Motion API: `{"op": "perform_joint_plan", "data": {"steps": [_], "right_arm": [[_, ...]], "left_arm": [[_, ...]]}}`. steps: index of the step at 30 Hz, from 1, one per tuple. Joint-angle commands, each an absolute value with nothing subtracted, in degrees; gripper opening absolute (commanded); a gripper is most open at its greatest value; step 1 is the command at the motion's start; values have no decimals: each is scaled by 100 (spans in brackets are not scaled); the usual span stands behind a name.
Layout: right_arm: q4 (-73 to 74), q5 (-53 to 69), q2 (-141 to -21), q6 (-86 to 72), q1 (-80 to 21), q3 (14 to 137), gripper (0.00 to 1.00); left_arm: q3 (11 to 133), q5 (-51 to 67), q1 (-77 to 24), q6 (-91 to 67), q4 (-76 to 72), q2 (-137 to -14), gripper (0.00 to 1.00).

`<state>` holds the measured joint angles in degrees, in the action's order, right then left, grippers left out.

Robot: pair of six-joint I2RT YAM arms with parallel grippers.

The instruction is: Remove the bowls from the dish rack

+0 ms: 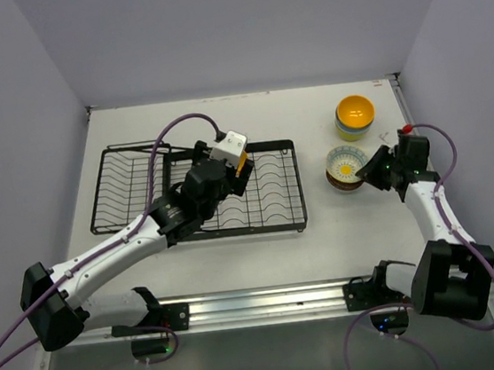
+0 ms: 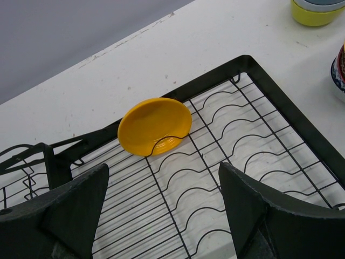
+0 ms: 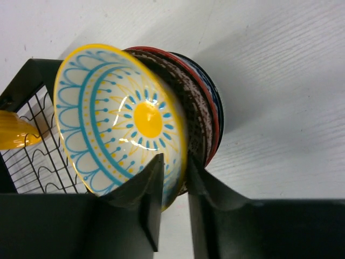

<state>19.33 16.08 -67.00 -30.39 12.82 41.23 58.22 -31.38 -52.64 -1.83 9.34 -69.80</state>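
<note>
1. The left pincer (image 2: 161, 178) stood wide open with nothing between its fingers (image 2: 70, 210). It was poised above the wavy wire slots of the dish rack (image 2: 280, 91).
2. Just ahead of that pincer, roughly on its centre line, an orange bowl (image 2: 153, 127) stood on edge in the slotted section, against the far rail. Pincer and bowl were apart.
3. In the overhead view, the rack's other section (image 1: 127, 190) lay to the left of the left pincer (image 1: 238, 170).
4. Well ahead and to the right of the left pincer, off the rack, a stack of plain bowls (image 1: 355, 115) sat on the table (image 1: 326, 247). An orange-yellow bowl was on top, with blue and yellow-green ones beneath.
5. The right pincer (image 3: 175, 181) had its jaws narrow, astride the near rim of a patterned bowl (image 3: 129, 118). The bowl was white with blue arcs and a yellow centre.
6. One finger lay against the bowl's inner face and the other against its outside. Whether they pressed on the rim could not be told.
7. Directly beyond the pincer, the patterned bowl was nested in a red-brown bowl (image 3: 199, 108). A dark-rimmed bowl (image 3: 218, 108) sat under that.
8. This pile rested on the table, near the plain stack and well apart from the rack.
9. Farther off on the inner-face side of the right pincer, a corner of the rack (image 3: 32, 135) and an edge of the orange bowl (image 3: 13, 132) were visible.
</note>
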Motion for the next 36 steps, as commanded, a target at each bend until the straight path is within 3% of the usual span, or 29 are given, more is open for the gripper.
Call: {"op": "perform_joint_plan", "data": {"steps": [1,6,16,23,30,36], "right_arm": [[1898,1609,-6469,-2997,1301,4438,31],[1960,1512,-6416,-2953,1301,4474,50],[2118,1161,-6205,-2804,1318,4588,54],[2241,932,-6108,-2707,1318,4562,48],[2189,967,-6152,-2707,1318,4465,32],[2153,967,-6231,-2698,1318,4395,24]], "left_arm": [[5774,-3182,-5309,-114,615,-7022,86],[5774,-3164,-5309,-97,615,-7049,87],[5783,-3155,-5309,-88,624,-7066,87],[5783,-3155,-5317,-70,624,-7075,87],[5783,-3164,-5317,-62,624,-7093,87],[5783,-3155,-5317,-62,633,-7102,87]]}}
